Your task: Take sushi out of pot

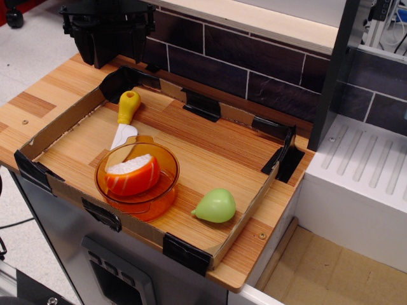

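The sushi (132,175) is an orange striped piece with a white rice side facing up-left. It lies inside the pot (163,190), a round translucent orange pot at the front left of the boxed wooden counter. My black gripper (109,35) hangs at the top left, well above and behind the pot, far from the sushi. Its fingers point down; the frame does not show whether they are open or shut, and nothing shows between them.
A toy knife (126,114) with a yellow handle lies just behind the pot. A pale green pear toy (215,205) lies to the pot's right. A low cardboard rim (63,124) fences the counter. A white drainboard (362,171) stands at the right.
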Motion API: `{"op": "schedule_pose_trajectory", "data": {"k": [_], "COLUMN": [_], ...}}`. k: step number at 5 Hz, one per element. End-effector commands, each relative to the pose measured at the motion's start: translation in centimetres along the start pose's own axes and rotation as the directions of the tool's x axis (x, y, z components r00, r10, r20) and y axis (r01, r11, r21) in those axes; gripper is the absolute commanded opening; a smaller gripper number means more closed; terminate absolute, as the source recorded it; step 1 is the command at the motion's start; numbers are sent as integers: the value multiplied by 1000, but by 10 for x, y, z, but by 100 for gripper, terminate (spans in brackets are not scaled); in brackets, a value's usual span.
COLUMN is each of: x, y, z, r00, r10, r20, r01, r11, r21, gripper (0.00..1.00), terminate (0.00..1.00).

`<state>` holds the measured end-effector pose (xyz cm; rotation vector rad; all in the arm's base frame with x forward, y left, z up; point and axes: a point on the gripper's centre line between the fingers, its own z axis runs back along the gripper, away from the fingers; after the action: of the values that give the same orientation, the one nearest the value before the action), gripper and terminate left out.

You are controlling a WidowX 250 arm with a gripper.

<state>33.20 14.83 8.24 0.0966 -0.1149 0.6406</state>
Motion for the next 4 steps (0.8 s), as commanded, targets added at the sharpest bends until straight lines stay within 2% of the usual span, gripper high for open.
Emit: {"op": "schedule_pose_trajectory", "data": {"k": [1, 2, 3, 4], "x": [0, -2, -12, -31], "y": [0, -14, -25, -34], "z": [0, 5, 14, 27], "r00": [1000, 970, 881, 737], "r10": [0, -242, -470, -668], "r20": [0, 20, 56, 105], "r01": [0, 243, 473, 676], "r11": [1000, 969, 878, 734], "r21": [0, -46, -69, -73], "gripper": [100, 100, 100, 100], "terminate": [0, 0, 0, 0]}}
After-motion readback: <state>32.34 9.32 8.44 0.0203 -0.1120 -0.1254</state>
